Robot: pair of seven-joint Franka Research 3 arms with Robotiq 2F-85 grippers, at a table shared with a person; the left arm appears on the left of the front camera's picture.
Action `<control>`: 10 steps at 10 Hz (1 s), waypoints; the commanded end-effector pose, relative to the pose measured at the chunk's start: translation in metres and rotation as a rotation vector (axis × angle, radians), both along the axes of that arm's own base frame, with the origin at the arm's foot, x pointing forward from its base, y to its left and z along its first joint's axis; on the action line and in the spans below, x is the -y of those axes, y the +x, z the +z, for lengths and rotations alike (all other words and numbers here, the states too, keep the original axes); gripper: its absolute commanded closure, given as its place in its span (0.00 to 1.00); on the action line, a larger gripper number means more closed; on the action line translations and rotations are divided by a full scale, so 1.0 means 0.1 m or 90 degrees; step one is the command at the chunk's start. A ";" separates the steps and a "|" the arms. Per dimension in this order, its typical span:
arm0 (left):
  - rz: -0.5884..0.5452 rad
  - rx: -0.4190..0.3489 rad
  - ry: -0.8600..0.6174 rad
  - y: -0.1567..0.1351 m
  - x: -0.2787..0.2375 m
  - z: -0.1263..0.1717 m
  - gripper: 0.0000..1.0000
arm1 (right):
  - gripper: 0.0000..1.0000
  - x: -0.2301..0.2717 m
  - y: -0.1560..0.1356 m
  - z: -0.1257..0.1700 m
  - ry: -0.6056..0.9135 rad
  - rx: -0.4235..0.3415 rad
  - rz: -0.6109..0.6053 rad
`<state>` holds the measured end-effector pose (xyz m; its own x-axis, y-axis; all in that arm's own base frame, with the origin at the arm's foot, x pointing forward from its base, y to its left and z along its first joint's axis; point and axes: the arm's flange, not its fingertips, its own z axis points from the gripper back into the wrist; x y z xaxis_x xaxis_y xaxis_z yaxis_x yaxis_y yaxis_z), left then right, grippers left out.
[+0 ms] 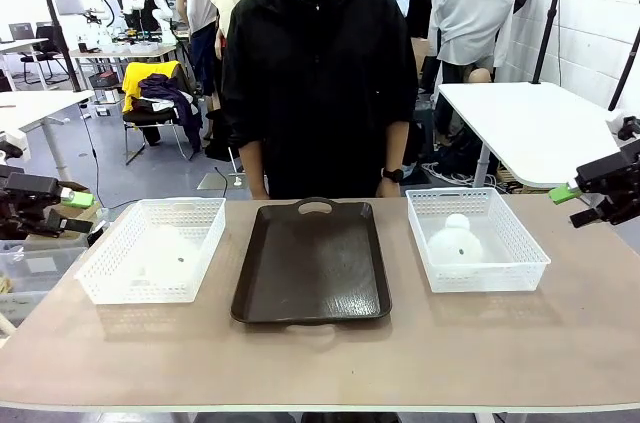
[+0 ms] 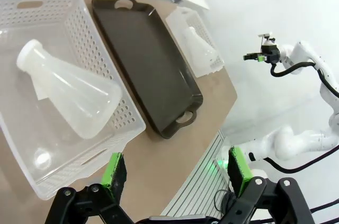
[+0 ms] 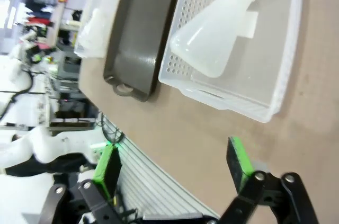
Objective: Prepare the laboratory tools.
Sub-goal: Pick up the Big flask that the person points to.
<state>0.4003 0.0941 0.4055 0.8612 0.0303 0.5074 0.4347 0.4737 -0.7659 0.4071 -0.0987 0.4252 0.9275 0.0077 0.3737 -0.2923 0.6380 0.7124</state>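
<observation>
Two translucent white conical flasks lie on their sides, one in each white mesh basket. The left flask (image 1: 160,249) (image 2: 70,97) rests in the left basket (image 1: 110,283) (image 2: 127,118), neck pointing away from my left gripper (image 2: 176,172). That gripper is open and hovers off the table's left end (image 1: 72,211), apart from the basket. The right flask (image 1: 455,241) (image 3: 212,34) lies in the right basket (image 1: 525,248) (image 3: 275,91). My right gripper (image 3: 174,166) is open, held above and beyond the table's right end (image 1: 585,201). Neither gripper holds anything.
A dark brown tray (image 1: 312,263) (image 2: 148,60) (image 3: 139,33) with cut-out handles sits between the baskets, nothing on it. A person in black (image 1: 318,73) stands at the far edge behind the tray. Bare tabletop (image 1: 320,363) runs along the near side.
</observation>
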 end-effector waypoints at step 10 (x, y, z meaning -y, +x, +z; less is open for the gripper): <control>0.003 -0.126 -0.039 0.07 0.06 0.10 0.00 | 0.00 0.14 0.05 -0.03 0.040 0.008 -0.012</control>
